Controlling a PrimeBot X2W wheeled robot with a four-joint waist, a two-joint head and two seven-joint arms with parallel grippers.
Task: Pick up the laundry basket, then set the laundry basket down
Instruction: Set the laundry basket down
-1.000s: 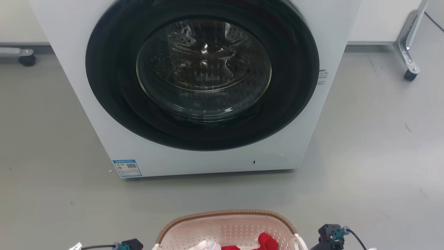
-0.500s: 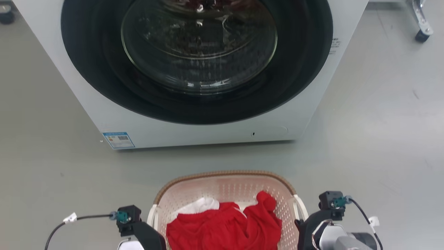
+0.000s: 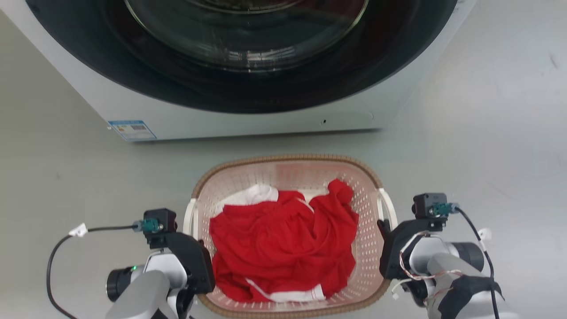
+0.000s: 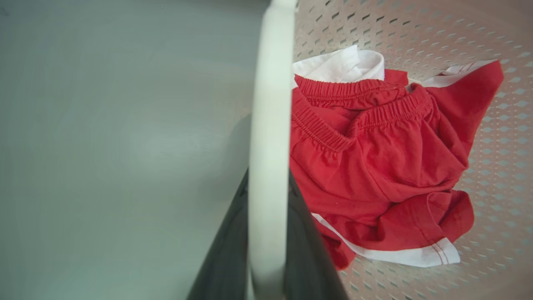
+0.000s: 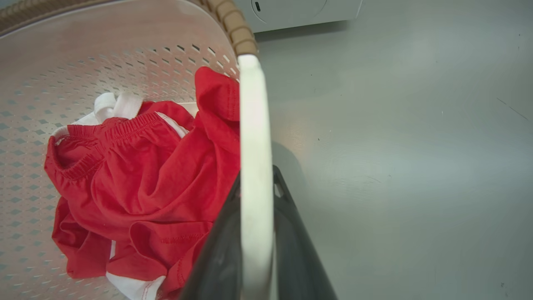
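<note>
Head cam has tilted down since 0.5 s ago: washer (image 3: 248, 119) now cut off at top of frame. Below it, laundry basket (image 3: 288, 158) at lower centre, red clothes (image 3: 283, 239) inside. left claw (image 4: 268, 183) clamps left handle (image 4: 270, 104), right claw (image 5: 256, 175) clamps right handle (image 5: 252, 116).

Perforated matt plastic laundry basket (image 3: 366, 239), soft red cloth (image 3: 283, 243), smooth floor (image 3: 487, 146)
</note>
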